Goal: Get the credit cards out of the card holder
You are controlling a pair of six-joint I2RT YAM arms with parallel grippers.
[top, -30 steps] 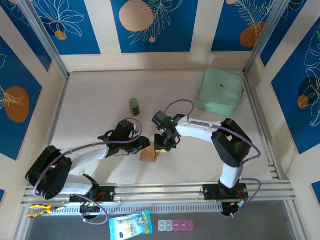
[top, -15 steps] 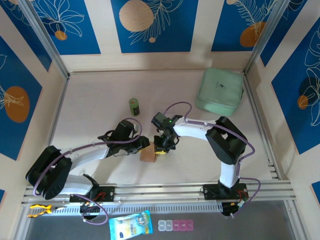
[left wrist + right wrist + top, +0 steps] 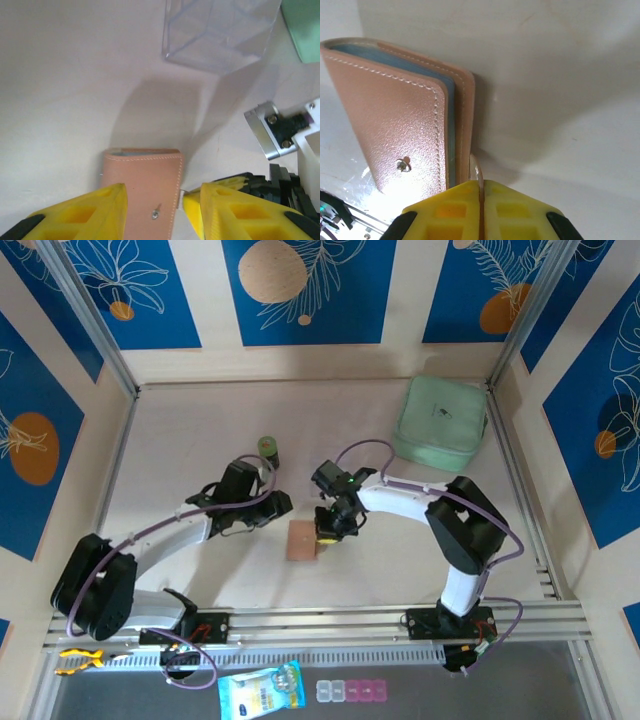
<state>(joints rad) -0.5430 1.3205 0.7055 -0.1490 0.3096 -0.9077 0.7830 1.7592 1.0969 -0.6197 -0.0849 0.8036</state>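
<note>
**Left arm backs off, card holder lies flat**

Pulled back up and to the left since a second ago, the left fingers (image 3: 75,215) stand spread above the tabletop (image 3: 200,440), gripping nothing. The card holder (image 3: 303,540) lies below the gap between them. Beyond them, in the left wrist view, sits a clear plastic box (image 3: 220,30), with the tabletop showing through its walls. The card holder, earlier propped up between both arms, now lies folded near the middle of the tabletop, its tan-pink leather facing up and its snap stud showing. A blue-grey edge (image 3: 451,115) shows between its covers; lining or card, I cannot tell. At its right edge the right fingers (image 3: 445,210) are pressed together, pinching the holder's thin leather tab. Far right at the back, a mint-green case (image 3: 441,421) lies closed, its contents hidden.
</note>
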